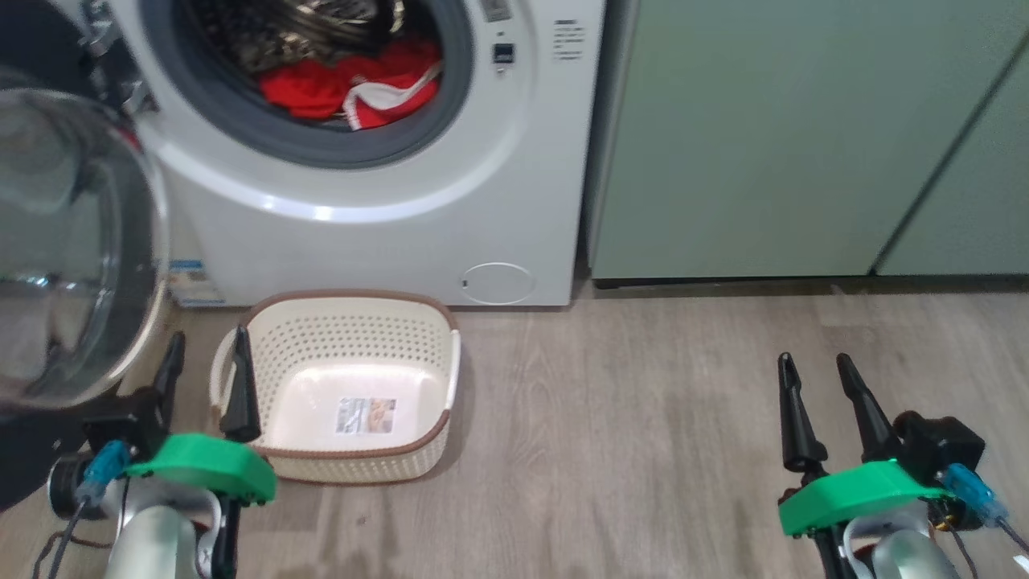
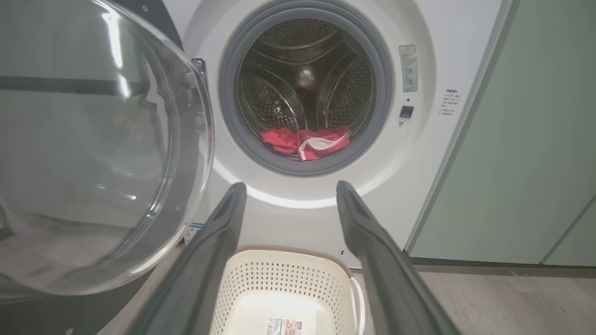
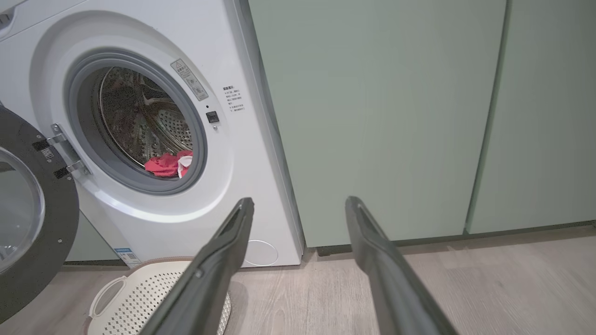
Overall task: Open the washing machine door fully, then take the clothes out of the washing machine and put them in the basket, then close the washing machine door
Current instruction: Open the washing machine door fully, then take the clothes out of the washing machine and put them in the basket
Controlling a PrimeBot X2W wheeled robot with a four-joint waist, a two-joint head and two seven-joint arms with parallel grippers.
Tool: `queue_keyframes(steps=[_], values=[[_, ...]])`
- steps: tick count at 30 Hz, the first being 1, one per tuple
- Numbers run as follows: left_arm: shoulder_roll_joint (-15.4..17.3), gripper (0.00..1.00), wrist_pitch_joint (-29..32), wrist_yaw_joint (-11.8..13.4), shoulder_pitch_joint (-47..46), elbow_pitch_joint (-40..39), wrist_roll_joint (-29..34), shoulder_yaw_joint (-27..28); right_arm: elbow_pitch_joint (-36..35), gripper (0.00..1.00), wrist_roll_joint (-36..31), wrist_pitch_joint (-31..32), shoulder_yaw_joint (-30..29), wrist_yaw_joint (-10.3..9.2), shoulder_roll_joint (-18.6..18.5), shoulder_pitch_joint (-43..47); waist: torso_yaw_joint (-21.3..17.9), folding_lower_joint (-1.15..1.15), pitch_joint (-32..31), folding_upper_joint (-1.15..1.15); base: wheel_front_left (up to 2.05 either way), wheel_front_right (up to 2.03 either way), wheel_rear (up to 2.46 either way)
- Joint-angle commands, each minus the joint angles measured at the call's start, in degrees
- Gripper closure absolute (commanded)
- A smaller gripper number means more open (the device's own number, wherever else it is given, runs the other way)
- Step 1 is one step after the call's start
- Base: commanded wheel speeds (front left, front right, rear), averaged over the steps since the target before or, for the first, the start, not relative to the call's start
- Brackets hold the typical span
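Grey wood-look floor [image 1: 643,418] — the basket [image 1: 346,338] stands on it, the washing machine [image 1: 362,241] just behind.

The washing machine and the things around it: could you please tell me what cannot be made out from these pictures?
- The clothes: in the head view they are bunched in one heap, so their number is unclear.
- The washing machine door: cut off by the head view's left edge.
- The paper label in the basket: too small to read in the head view, and cut by the bottom edge in the left wrist view.
- The washing machine: its top is cut off in the head view.
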Motion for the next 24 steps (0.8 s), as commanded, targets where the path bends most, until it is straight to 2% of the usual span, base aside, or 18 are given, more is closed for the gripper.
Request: queue_keyframes(steps=[1, 7, 12, 24], values=[[0.84, 0.00, -0.53, -0.19, -1.91, -2.49, 0.12, 0.92, -2.15, 0.00, -1.58, -0.52, 1.68, 0.41, -0.01, -0.37, -2.57, 0.00, -0.62, 0.00, 0.00, 0.00, 0.00], [0.60, 0.00, -0.53, -0.30, -1.12, -2.42, -0.44, 0.99, -2.65, 0.00, -3.41, -0.52, 1.82, 0.41, -0.01, 0.89, -5.82, 0.00, -0.77, 0.00, 0.00, 0.00, 0.00], [1.20, 0.00, -0.53, -0.35, -1.32, -1.67, -0.61, -0.61, -2.85, 0.00, -3.53, -0.52, 1.04, 0.41, 0.00, 1.16, -6.68, 0.00, -0.39, 0.00, 0.00, 0.00, 0.00], [0.93, 0.00, -0.53, -0.36, -1.65, 0.64, 0.52, 0.93, -3.32, 0.00, -3.90, -0.52, -1.11, 0.41, 0.00, 1.04, -6.78, 0.00, 0.45, 0.00, 0.00, 0.00, 0.00]])
